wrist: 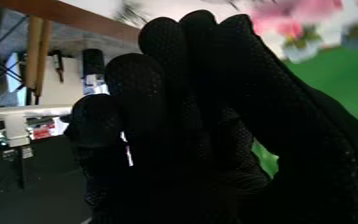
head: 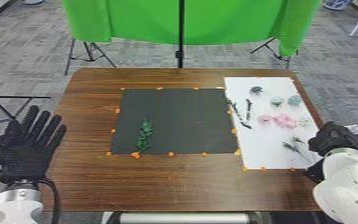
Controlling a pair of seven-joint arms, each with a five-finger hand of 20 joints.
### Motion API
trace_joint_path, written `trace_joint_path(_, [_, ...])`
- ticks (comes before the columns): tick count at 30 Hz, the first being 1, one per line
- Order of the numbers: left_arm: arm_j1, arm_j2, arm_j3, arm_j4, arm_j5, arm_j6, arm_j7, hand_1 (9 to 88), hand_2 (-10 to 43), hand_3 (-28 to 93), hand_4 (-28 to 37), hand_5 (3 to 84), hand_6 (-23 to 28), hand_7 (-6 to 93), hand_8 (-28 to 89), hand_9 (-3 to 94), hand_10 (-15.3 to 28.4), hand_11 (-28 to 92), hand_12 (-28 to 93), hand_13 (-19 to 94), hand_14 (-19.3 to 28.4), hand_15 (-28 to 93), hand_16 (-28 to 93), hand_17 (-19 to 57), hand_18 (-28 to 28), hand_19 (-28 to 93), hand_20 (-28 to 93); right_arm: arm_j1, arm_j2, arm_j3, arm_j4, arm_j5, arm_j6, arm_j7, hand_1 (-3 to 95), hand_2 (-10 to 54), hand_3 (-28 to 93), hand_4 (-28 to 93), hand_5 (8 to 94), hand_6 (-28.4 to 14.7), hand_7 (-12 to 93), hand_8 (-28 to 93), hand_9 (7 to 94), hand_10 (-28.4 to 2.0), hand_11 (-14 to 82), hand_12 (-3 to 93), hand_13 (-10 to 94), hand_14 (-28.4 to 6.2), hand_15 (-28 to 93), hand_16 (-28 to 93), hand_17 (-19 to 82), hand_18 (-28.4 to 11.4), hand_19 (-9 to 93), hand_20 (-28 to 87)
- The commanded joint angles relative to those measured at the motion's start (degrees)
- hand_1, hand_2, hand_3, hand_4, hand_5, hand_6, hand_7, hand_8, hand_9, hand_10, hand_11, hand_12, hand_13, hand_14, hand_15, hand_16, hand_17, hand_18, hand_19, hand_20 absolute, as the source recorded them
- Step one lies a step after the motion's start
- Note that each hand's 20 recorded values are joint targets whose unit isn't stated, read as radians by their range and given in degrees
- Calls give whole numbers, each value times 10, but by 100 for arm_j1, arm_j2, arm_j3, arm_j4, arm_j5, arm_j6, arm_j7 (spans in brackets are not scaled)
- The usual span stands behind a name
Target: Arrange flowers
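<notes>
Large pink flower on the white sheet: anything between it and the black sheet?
Yes. Left of the large pink flower lie a smaller pink flower, then thin dark twigs, before the black sheet. All look low, so lifting over should probably clear them.

Probably a lab, green backdrop [head: 193, 22], black stand [head: 181, 52], grey carpet [head: 33, 50]

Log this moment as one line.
green sprig on dark sheet; pink flowers on white sheet; right hand beside white sheet; left hand open at table's left edge
</notes>
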Motion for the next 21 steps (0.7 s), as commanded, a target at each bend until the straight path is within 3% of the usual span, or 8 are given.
trace_joint_path(1, [2, -12, 34, 53, 14, 32, -85, 260, 176, 767, -283, 405, 61, 95, -87, 320, 118, 131, 95, 250, 130, 227, -32, -42, 118, 218, 135, -41, 51, -59, 203, -462, -139, -117, 513, -95, 703, -234, 682, -73, 297, 121, 664, -194, 352, 344, 615, -168, 742, 266, 339, -262, 932, 419])
trace_joint_path(3, [4, -15, 16, 57, 2, 42, -79, 259, 175, 768, -283, 404, 61, 95, -86, 319, 117, 130, 94, 250, 129, 227, -32, -42, 118, 218, 134, -7, 25, -88, 263, -431, -357, -105, 455, -95, 741, -238, 663, -77, 237, -65, 634, -204, 385, 272, 595, -174, 744, 259, 331, -263, 932, 418])
trace_joint_path(4, [-10, -14, 17, 60, -2, 48, -76, 258, 174, 768, -283, 405, 61, 95, -86, 319, 117, 130, 94, 250, 129, 227, -31, -42, 118, 218, 134, -22, 17, -70, 277, -384, -428, -114, 444, -95, 744, -243, 651, -83, 207, -96, 626, -207, 373, 262, 585, -177, 740, 256, 326, -264, 931, 416])
trace_joint_path(9, [10, -12, 30, 59, 7, 2, -90, 258, 173, 768, -283, 405, 61, 94, -86, 319, 118, 129, 94, 250, 129, 228, -31, -43, 118, 218, 134, -22, -21, -97, 369, -196, -652, -118, 437, -95, 742, -275, 650, -86, 178, -101, 622, -210, 363, 258, 578, -179, 736, 250, 317, -268, 928, 413])
trace_joint_path(13, [55, -23, 33, 38, 7, 7, -71, 259, 173, 767, -283, 405, 61, 96, -87, 319, 117, 130, 95, 250, 129, 227, -31, -43, 118, 219, 134, 71, -45, -236, 518, -248, -520, -86, 471, -95, 732, -280, 688, -66, 192, -104, 659, -198, 375, 261, 603, -175, 737, 250, 317, -266, 923, 413])
trace_joint_path(14, [62, -29, 36, 33, 3, 16, -63, 259, 173, 766, -283, 405, 61, 95, -87, 319, 118, 130, 95, 250, 129, 227, -31, -43, 118, 219, 134, 99, -45, -280, 543, -296, -431, -68, 481, -95, 729, -281, 697, -63, 198, -91, 669, -195, 383, 264, 611, -171, 737, 253, 319, -266, 921, 413])
trace_joint_path(17, [58, -25, 49, 35, -11, 30, -53, 259, 173, 766, -283, 405, 61, 96, -86, 319, 118, 131, 95, 250, 129, 227, -31, -43, 118, 218, 134, 103, -35, -323, 483, -455, -159, -35, 564, -95, 669, -277, 738, -60, 276, 91, 730, -174, 329, 403, 643, -162, 738, 267, 337, -265, 922, 414])
trace_joint_path(21, [89, -39, 38, 19, -7, 47, -60, 259, 173, 765, -283, 405, 61, 95, -86, 319, 119, 130, 95, 251, 129, 227, -31, -42, 118, 218, 134, 57, -32, -184, 151, -189, 94, 12, 572, -95, 693, -270, 744, -45, 349, 154, 735, -167, 389, 499, 667, -159, 771, 292, 358, -271, 931, 448])
